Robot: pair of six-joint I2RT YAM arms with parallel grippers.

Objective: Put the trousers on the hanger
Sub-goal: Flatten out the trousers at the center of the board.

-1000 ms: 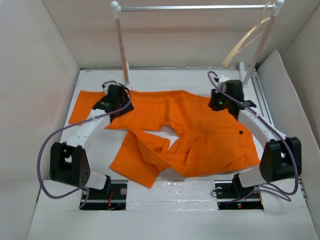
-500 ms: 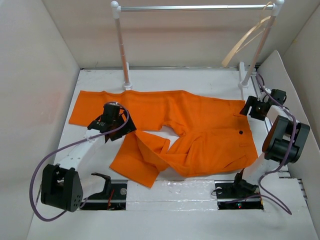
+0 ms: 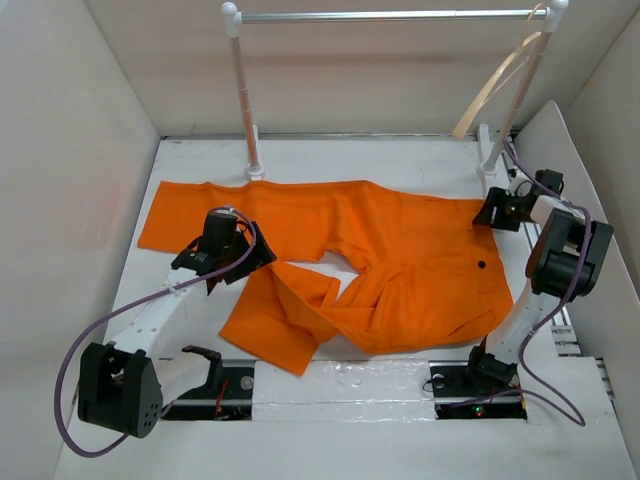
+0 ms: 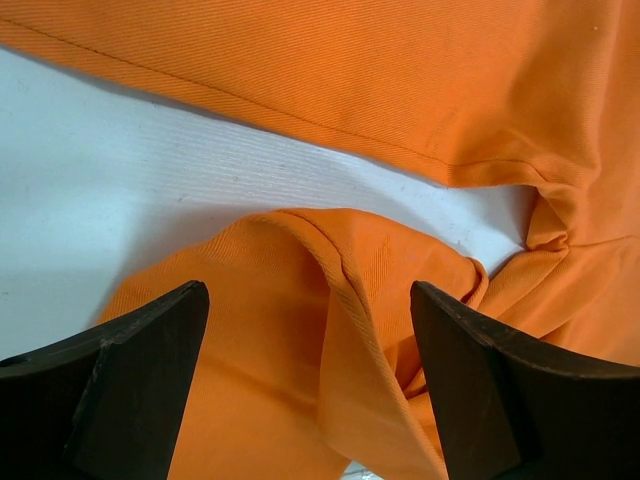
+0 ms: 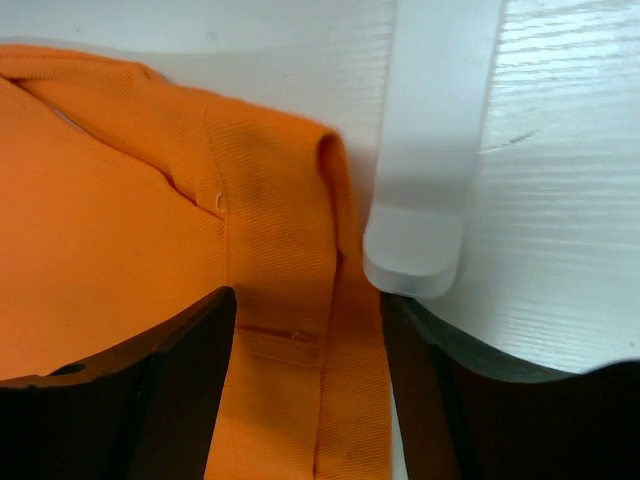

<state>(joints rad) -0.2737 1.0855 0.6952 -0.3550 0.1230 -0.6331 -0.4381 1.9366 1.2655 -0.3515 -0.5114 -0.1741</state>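
The orange trousers point(image 3: 400, 260) lie spread flat across the table, waistband to the right with its dark button point(image 3: 481, 265). The near leg is folded over itself. The pale beige hanger point(image 3: 492, 88) hangs from the right end of the rack's bar. My left gripper point(image 3: 228, 262) is open and low over the folded edge of the near leg point(image 4: 330, 300), a finger on each side of it. My right gripper point(image 3: 490, 215) is open at the far right corner of the waistband point(image 5: 300, 300), its fingers point(image 5: 170, 390) straddling the waistband strip.
A rack with white posts point(image 3: 243, 100) and a silver bar point(image 3: 390, 16) stands at the back. Its right foot point(image 5: 430, 150) lies right beside my right gripper's finger. Enclosure walls stand on both sides; a slanted white panel point(image 3: 560, 170) is close to the right arm.
My right arm has swung from the right part of the trousers to the waistband's far right corner. My left arm has pulled back from the far leg to the near leg's fold.
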